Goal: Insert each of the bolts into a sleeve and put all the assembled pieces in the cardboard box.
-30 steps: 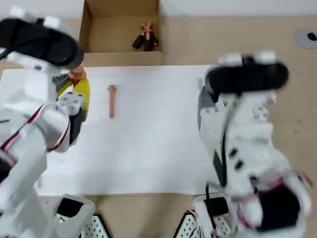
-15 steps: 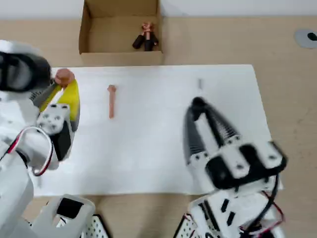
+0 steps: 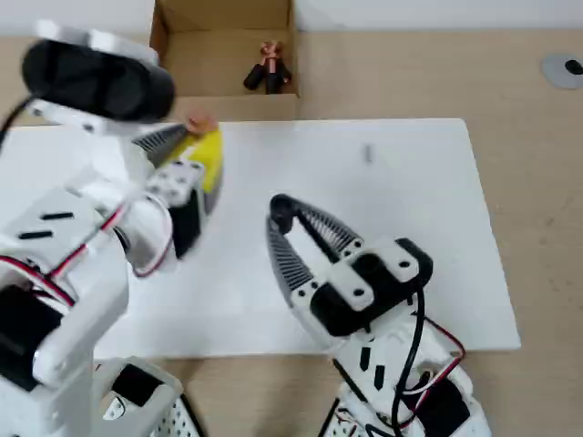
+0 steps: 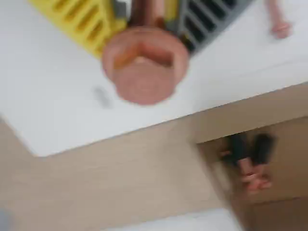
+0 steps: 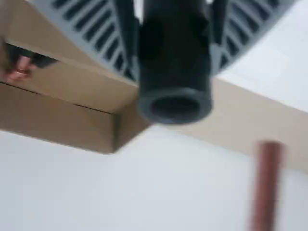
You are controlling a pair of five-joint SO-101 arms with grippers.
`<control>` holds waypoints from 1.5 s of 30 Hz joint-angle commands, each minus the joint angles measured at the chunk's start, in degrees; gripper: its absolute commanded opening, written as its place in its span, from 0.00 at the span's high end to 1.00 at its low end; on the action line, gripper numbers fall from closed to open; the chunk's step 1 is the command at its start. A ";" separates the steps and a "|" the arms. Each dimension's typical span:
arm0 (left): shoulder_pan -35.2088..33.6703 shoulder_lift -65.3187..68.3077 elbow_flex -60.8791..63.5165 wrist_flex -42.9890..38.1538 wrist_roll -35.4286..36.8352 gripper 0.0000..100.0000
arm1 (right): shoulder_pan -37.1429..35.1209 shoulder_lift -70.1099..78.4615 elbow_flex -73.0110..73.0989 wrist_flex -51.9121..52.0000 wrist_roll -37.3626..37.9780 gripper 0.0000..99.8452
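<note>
The loose bolt (image 5: 265, 183) runs off the picture's edge.

A matt copper-coloured bolt (image 4: 144, 65) and a smooth, faintly glossy black sleeve (image 5: 175, 72) are shown. The cardboard box (image 3: 200, 59) at 12 o'clock is seen as matt brown board; the white sheet (image 3: 410, 228) is matt, the table (image 3: 528, 137) pale wood grain.

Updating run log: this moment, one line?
left gripper: bolt held | right gripper: sleeve held | cardboard box: assembled pieces inside

1. Open room: the right half of the white sheet (image 3: 419, 237).
2. The left arm (image 3: 91, 246) and the right gripper (image 3: 284, 211) crowd its left and middle.
3. The front wall of the cardboard box (image 3: 223, 107) borders the far edge; assembled pieces (image 3: 267, 75) occupy its right side.
</note>
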 commanded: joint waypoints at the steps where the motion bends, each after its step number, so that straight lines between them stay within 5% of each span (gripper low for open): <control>1: 2.11 -3.91 3.78 -4.13 -1.32 0.99 | -2.07 -5.23 -0.04 -1.32 0.18 0.99; 14: 2.11 -34.07 44.92 -31.65 -5.63 0.99 | -2.07 -5.23 7.69 -4.66 -0.09 0.99; 22: 2.73 -37.41 46.77 -32.70 -5.45 0.99 | -2.15 -5.14 10.77 -7.47 -0.09 0.99; 31: 13.45 -37.41 46.77 -32.97 -5.27 0.99 | -2.15 -5.23 10.59 -7.65 -0.09 0.99; 45: 11.08 -37.41 47.21 -33.14 -5.63 0.99 | -1.89 -5.23 10.33 -7.38 -0.09 0.99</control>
